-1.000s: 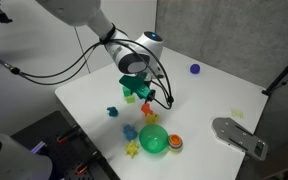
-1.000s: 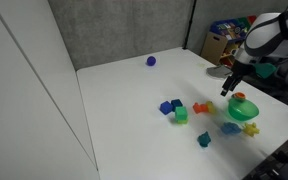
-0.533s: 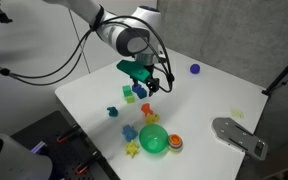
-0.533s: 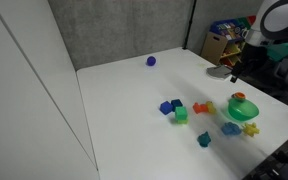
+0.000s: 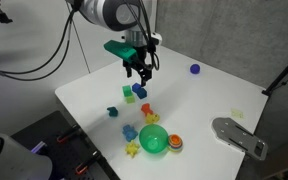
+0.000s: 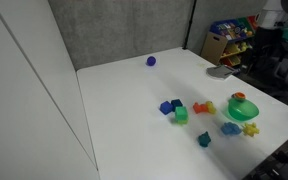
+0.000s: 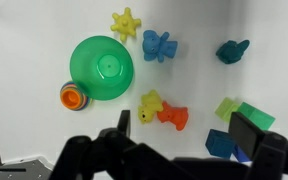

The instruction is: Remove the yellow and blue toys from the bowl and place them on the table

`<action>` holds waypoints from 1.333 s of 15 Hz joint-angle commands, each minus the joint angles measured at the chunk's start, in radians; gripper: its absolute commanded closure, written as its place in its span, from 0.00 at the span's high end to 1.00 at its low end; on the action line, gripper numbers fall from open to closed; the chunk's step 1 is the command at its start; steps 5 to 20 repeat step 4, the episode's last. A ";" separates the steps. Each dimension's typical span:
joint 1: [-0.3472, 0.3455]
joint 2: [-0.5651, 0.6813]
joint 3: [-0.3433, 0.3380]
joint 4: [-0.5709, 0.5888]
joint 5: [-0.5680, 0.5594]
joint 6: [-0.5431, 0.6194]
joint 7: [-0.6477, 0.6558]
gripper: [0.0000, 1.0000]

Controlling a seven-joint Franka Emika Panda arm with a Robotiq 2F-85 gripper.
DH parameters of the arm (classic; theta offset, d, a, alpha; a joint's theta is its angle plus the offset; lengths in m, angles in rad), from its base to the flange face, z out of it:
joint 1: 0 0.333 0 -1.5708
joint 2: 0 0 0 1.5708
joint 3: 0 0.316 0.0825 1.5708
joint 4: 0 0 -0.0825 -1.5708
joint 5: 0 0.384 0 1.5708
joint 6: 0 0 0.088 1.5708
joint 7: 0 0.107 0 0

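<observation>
The green bowl [image 7: 102,68] stands on the white table [image 7: 44,30], and its inside shows only green. It also shows in both exterior views [image 5: 153,140] [image 6: 243,108]. A yellow star [image 7: 126,22] and a blue bear [image 7: 158,45] lie just beside the bowl. A yellow bear [image 7: 150,105] lies against an orange bear [image 7: 172,117]. A blue block [image 7: 220,143] lies by the green blocks [image 7: 256,115]. My gripper [image 7: 187,135] is open and empty, raised well above the toys [image 5: 139,68].
A teal piece [image 7: 232,51] lies apart from the rest. A round orange-red piece [image 7: 74,97] touches the bowl. A dark blue-purple ball [image 5: 195,69] sits far back. A grey metal plate [image 5: 238,135] lies at the table's edge.
My gripper has risen and moved away from the bowl toward the back of the table, staying open. The toys and the bowl have not moved.
</observation>
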 commanded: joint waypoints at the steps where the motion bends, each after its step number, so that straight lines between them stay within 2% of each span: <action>1: 0.013 -0.013 -0.011 0.001 0.000 -0.018 0.001 1.00; 20: 0.014 -0.032 -0.010 -0.006 -0.001 -0.033 0.001 1.00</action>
